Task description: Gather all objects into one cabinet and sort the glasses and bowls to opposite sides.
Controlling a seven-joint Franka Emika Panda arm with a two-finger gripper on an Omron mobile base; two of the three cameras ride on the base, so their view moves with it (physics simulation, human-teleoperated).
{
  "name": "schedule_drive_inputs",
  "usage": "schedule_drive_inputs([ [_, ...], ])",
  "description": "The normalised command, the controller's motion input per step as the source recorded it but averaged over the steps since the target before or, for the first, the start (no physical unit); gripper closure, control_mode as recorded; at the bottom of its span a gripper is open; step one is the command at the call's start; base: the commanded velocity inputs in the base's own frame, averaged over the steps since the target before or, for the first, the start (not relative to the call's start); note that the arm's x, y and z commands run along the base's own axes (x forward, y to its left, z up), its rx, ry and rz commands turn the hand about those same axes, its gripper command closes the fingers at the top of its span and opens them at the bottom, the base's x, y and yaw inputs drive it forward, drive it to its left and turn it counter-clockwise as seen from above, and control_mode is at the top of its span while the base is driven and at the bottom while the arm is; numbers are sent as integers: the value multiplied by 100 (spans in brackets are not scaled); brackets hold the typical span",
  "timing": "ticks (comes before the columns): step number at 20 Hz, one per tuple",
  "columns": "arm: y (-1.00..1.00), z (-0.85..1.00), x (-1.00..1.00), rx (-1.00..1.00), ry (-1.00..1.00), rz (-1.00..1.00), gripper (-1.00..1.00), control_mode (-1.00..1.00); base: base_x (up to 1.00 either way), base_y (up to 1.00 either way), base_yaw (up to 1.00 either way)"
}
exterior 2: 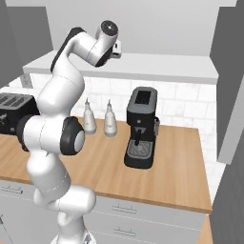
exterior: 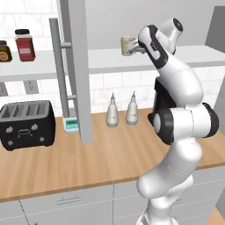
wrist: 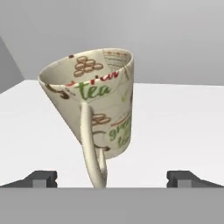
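A beige mug (exterior: 127,45) printed with tea lettering stands on the cabinet's pale shelf board (exterior: 105,60), near its middle. In the hand view the mug (wrist: 95,105) looks tilted, its handle pointing toward the camera. My gripper (exterior: 135,47) is raised to shelf height just right of the mug and is open. Its fingertips (wrist: 43,177) stand wide apart on either side of the handle, touching nothing, with my gripper (wrist: 113,179) level with the mug. From the right base view the hand (exterior 2: 116,49) reaches over the shelf board (exterior 2: 157,66) and the mug is hidden behind it.
A grey upright panel with a bar handle (exterior: 75,70) divides the shelf from the jar shelf (exterior: 25,45) on the left. On the wooden counter (exterior: 110,154) stand a black toaster (exterior: 27,124), two white bottles (exterior: 112,113) and a coffee machine (exterior 2: 140,127).
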Motion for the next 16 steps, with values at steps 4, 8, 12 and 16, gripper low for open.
schedule_drive_inputs([
  [4, 0, 1, 34, 5, -2, 3, -100, -100, 0, 0, 0],
  [8, 0, 2, 23, 2, 0, 6, -100, -100, 0, 0, 0],
  [12, 0, 0, 1, 0, 0, 8, -100, -100, 0, 0, 0],
  [16, 0, 0, 0, 0, -5, 7, -100, -100, 0, 0, 0],
])
